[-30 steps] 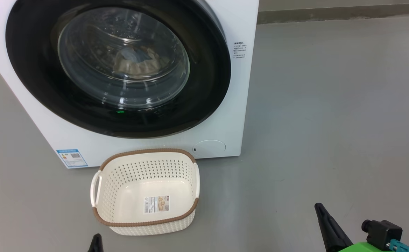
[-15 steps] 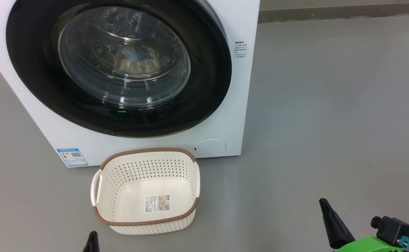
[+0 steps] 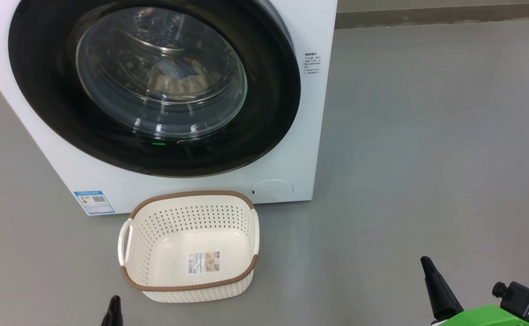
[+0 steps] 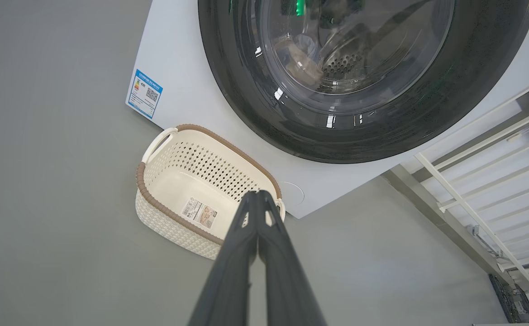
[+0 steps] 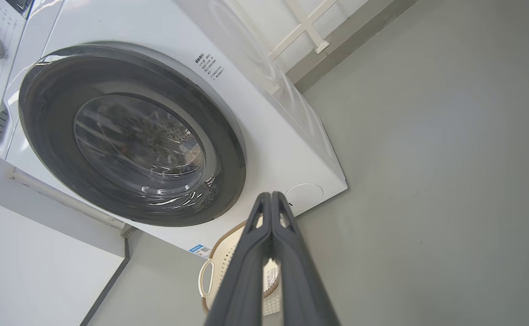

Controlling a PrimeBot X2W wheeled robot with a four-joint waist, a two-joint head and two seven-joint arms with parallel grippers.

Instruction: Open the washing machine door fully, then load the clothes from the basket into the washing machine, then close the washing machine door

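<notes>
Washer door (image 3: 155, 86) closed, clothes (image 3: 178, 79) inside drum, empty basket (image 3: 187, 285) in front, both grippers' fingers (image 4: 257, 199) pressed together, holding nothing

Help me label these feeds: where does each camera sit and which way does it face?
Head view: on the head, facing forward and down at the washing machine door and basket; left tool lower left, right tool lower right.
Left wrist view: left wrist, along its shut tool toward basket and door.
Right wrist view: right wrist, along its shut tool toward the door.
All share door and basket.
</notes>
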